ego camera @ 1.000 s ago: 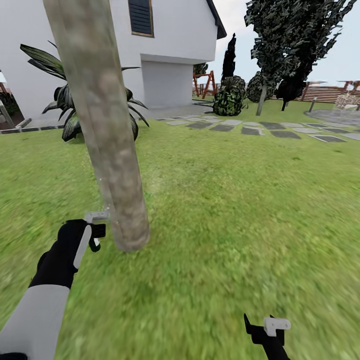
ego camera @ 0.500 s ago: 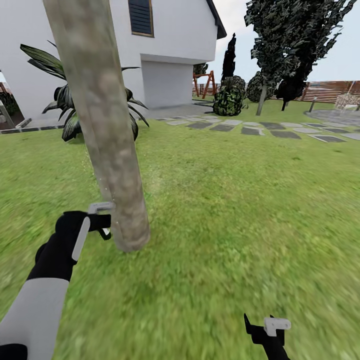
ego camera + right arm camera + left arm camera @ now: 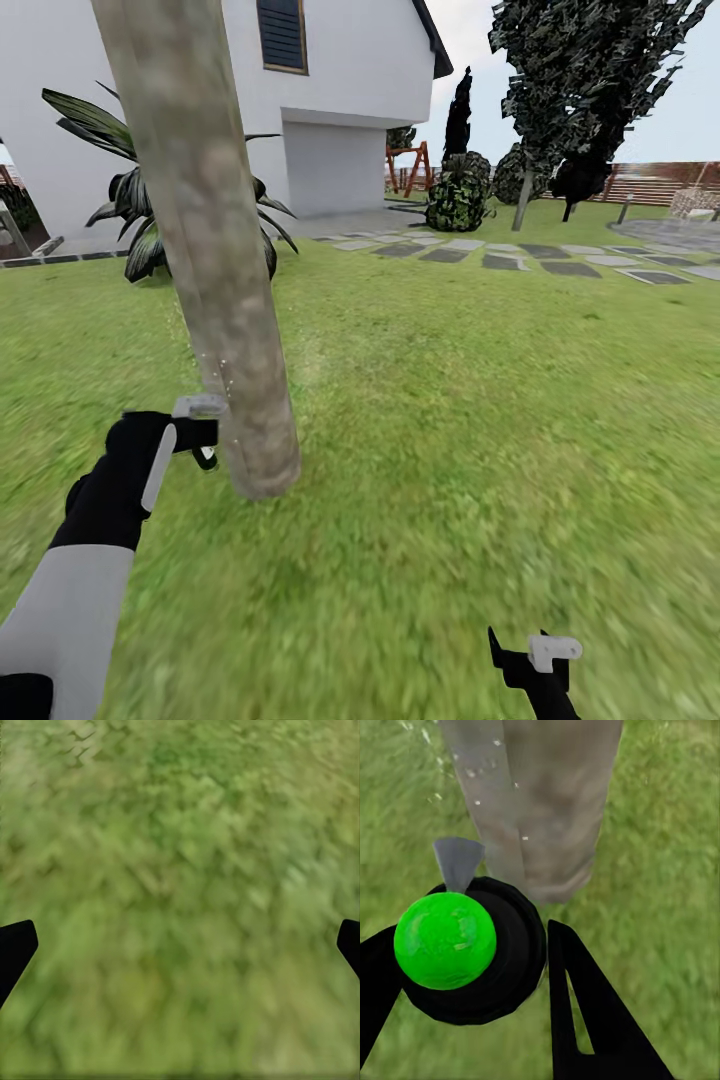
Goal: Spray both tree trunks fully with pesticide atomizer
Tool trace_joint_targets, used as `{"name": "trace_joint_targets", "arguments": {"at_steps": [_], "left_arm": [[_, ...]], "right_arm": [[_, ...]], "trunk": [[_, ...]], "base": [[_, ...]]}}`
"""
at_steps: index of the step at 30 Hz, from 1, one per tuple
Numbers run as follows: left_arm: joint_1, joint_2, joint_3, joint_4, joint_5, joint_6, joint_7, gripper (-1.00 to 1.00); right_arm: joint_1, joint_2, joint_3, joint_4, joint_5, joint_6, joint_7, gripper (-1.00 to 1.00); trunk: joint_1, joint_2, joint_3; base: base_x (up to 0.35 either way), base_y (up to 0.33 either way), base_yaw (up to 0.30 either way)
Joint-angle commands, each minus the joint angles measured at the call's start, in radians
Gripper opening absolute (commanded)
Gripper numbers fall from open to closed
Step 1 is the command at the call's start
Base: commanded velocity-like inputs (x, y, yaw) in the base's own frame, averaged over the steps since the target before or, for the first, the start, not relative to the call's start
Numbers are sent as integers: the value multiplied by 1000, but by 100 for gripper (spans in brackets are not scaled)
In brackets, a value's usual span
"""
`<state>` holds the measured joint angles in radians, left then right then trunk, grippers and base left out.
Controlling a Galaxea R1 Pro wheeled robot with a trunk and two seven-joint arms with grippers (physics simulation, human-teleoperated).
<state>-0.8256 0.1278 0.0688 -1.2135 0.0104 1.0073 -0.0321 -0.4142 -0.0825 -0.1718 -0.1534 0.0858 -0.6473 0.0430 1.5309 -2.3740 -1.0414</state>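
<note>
Where the lawn (image 3: 480, 420) spread widest, it ran from my feet to a white house (image 3: 330, 90) and a brown slatted fence (image 3: 650, 185), with grey stepping stones (image 3: 520, 255) laid across it and dark-leaved trees (image 3: 570, 90) standing before the fence. Nearest to me rose the tree trunk (image 3: 215, 250), a thick pale grey-beige column with mottled bark, leaning slightly in the head view and meeting the grass just ahead of my left arm. A spiky dark plant (image 3: 130, 210) stood behind it, against the house wall. My left hand (image 3: 200, 440) was closed on the pesticide atomizer (image 3: 465, 945), held just beside the lower trunk; in the left wrist view the atomizer showed as a black round body with a bright green cap, a grey nozzle (image 3: 457, 861) pointing at the bark, and my black fingers (image 3: 585, 1012) on either side of it. Small pale droplets (image 3: 472, 774) speckled the trunk and the air before it. My right hand (image 3: 535, 665) hung low over bare grass, well apart from the trunk, its fingertips (image 3: 15, 949) spread wide at the edges of the right wrist view with nothing between them.
</note>
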Motion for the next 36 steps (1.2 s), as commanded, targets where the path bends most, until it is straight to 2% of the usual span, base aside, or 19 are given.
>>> {"name": "trace_joint_targets", "arguments": {"at_steps": [1,4,6,11,13,15,17,19,21,24,28,36], "left_arm": [[-28,0,0,1,-16,6,0,-100],[-78,2,0,2,-28,14,-1,-100],[-90,8,-1,3,-31,15,-1,-100],[-79,33,-3,3,-32,15,-2,-100],[-76,35,-4,3,-32,14,-3,-100],[-75,34,-18,3,-32,15,-4,-100],[-76,32,-54,2,-31,15,-5,-100],[-83,27,-62,1,-31,16,-5,-100],[-91,23,-65,0,-32,19,-5,-100],[-93,33,-65,-7,-33,22,-5,-100],[-87,36,-64,-61,-31,22,-5,-100],[-78,35,-62,-72,-30,21,-5,-100]], "right_arm": [[0,0,0,0,0,0,0,100],[0,0,0,0,0,0,0,100],[0,0,0,0,0,0,0,100],[0,0,0,0,0,0,0,100],[0,0,0,0,0,0,0,100],[0,0,0,0,0,0,0,100],[0,0,0,0,0,0,0,100],[0,0,0,0,0,0,0,100],[0,0,0,0,0,0,0,100],[0,0,0,0,0,0,0,100],[0,0,0,0,0,0,0,100],[0,0,0,0,0,0,0,100]], "trunk": [[0,0,0],[0,0,0],[0,0,0],[0,0,0],[0,0,0],[0,0,0],[0,0,0],[0,0,0],[0,0,0],[0,0,0],[0,0,0],[0,0,0]], "base": [[0,0,0],[0,0,0],[0,0,0],[0,0,0],[0,0,0],[0,0,0],[0,0,0],[0,0,0],[0,0,0],[0,0,0],[0,-26,0],[0,-248,0]]}}
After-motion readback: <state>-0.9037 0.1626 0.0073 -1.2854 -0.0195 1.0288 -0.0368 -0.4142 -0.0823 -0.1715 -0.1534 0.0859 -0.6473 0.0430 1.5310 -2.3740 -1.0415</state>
